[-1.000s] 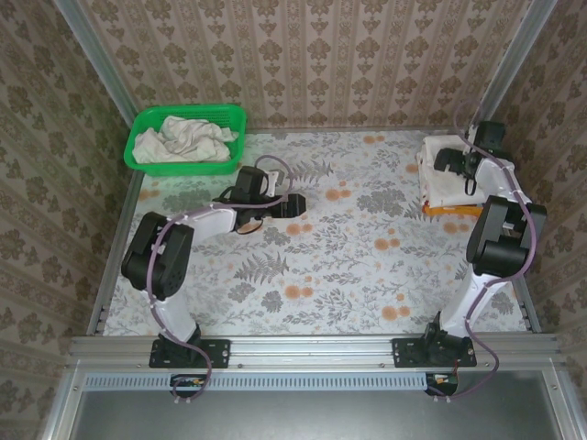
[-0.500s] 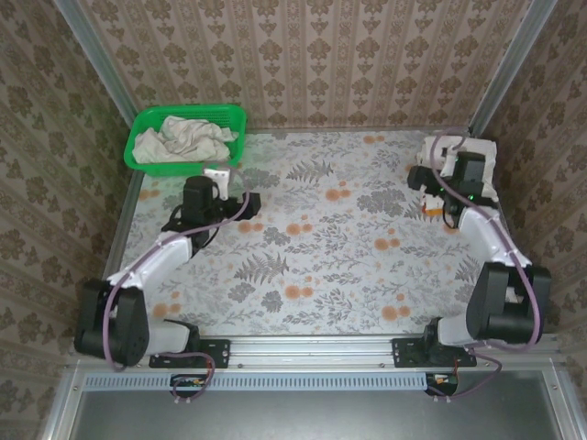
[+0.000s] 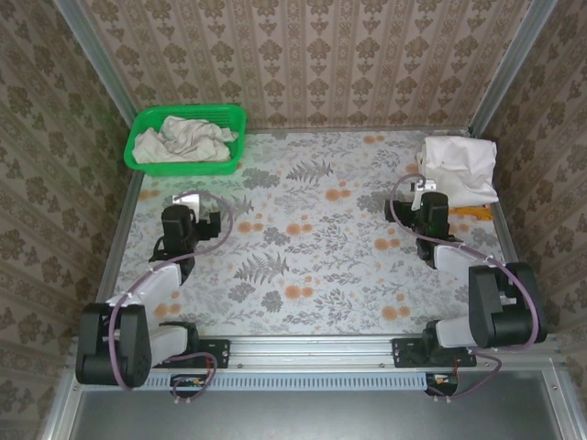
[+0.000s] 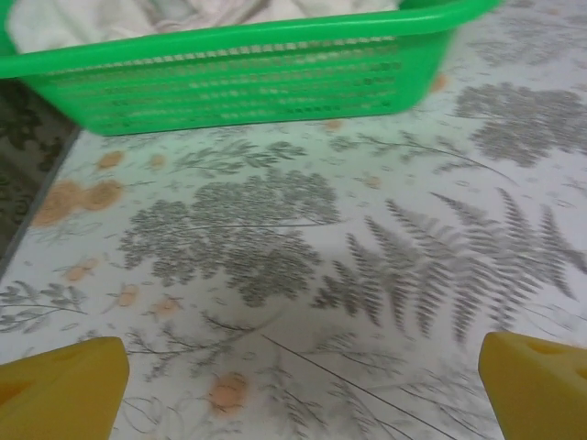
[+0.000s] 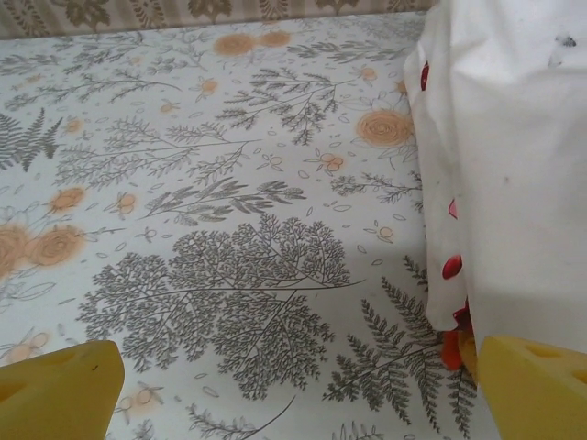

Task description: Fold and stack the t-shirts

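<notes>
The left end effector [image 4: 301, 392] and right end effector [image 5: 299, 392] gape empty; t-shirts [image 3: 459, 168], seemingly two, lie stacked near the right.

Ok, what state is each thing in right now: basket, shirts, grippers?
Basket: upright, far left, holding shirts.
Basket shirts: crumpled, unfolded.
White shirt: folded, far right, topmost.
Patterned shirt: folded, under the white shirt.
Left gripper: open, empty, near the basket.
Right gripper: open, empty, beside the white shirt.
</notes>
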Tool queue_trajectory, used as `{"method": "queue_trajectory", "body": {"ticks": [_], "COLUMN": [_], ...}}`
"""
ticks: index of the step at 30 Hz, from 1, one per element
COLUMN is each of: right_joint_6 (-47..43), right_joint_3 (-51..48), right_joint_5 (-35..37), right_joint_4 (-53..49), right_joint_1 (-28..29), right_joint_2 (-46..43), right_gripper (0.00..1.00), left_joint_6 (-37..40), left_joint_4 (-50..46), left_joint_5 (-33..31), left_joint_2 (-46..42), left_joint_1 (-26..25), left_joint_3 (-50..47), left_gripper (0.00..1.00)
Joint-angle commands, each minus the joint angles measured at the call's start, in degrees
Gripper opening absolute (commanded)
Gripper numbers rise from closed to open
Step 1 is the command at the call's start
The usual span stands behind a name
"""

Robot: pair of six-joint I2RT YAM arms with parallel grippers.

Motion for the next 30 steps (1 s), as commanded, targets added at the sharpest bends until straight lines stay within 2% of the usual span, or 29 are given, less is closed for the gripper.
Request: {"method": "queue_trajectory", "body": {"ticks": [1,4,5,7,9,11,13,16,17,30], "right_joint_6": [-1.7,-1.4,-1.1,-1.6,-2.0,-2.0,-2.0,-2.0,-2.0,-2.0], "right_joint_3": [-3.7,-6.6,-6.1,-6.3,-5.6,-5.5,-5.4,-5.4,-5.4,-5.4], "right_joint_5": [1.3,2.6,2.7,1.9,0.8,0.8,0.8,0.8,0.8,0.8], "right_joint_4": [14.3,24.1,20.8,22.5,20.5,20.0,20.1,20.2,20.2,20.2], "right_joint_1": [0.4,0.4,0.4,0.4,0.5,0.4,0.5,0.4,0.5,0.5], "right_joint_2": [4.3,8.2,6.9,7.7,7.5,7.3,7.4,7.5,7.4,7.4], "right_gripper": [1.0,1.0,1.0,1.0,1.0,1.0,1.0,1.0,1.0,1.0], "left_joint_6": [1.4,1.3,-1.1,-3.4,-2.0,-0.1,2.3,1.6,1.6,1.8], "left_joint_4": [14.3,19.7,19.7,25.3,24.8,23.4,23.1,28.5,27.2,27.7], "left_joint_5": [3.0,6.0,8.0,12.8,14.5,12.7,8.0,6.0,5.4,5.3], "left_joint_2": [4.1,8.0,9.3,13.2,15.3,17.2,18.8,20.1,19.8,19.9], "left_joint_1": [4.0,6.2,7.9,10.4,9.9,7.9,4.6,4.6,4.3,4.1], "left_joint_3": [-3.4,-3.2,-2.4,-2.8,-1.6,0.2,0.9,-1.3,-1.1,-1.1], "left_gripper": [1.0,1.0,1.0,1.0,1.0,1.0,1.0,1.0,1.0,1.0]}}
